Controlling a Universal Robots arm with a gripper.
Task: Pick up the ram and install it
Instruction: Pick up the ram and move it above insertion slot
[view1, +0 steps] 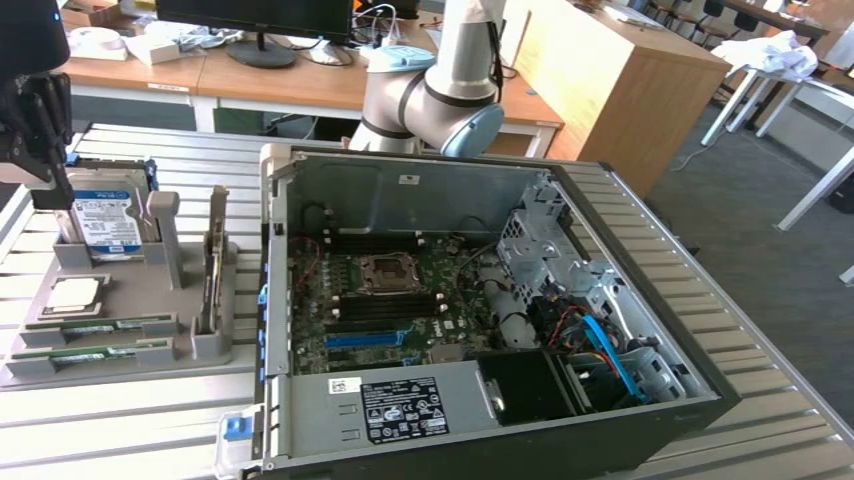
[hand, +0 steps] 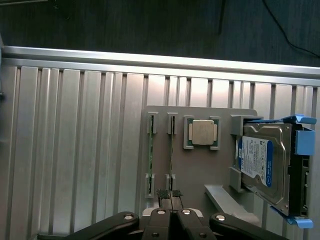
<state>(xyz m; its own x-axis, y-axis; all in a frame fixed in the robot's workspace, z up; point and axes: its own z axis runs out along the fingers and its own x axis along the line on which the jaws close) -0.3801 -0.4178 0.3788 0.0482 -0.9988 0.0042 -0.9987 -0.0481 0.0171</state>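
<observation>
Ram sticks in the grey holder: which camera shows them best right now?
The exterior view: both ram sticks show their green faces in the holder. The wrist view shows them edge-on, as thin strips beyond the shut hand.

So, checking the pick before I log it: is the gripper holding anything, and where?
Nothing. The gripper is shut and empty; both ram sticks sit in the holder.

- Arm (view1: 461, 95), top centre of ext. view: silver-grey tube w/ fat rounded joints; light-blue caps (view1: 470, 140) on joint ends.
- End effector (hand: 169, 194): black linkage bars, dark ribbed pads (hand: 162, 193) at tips, round silver pivot screws (hand: 129, 217).
</observation>
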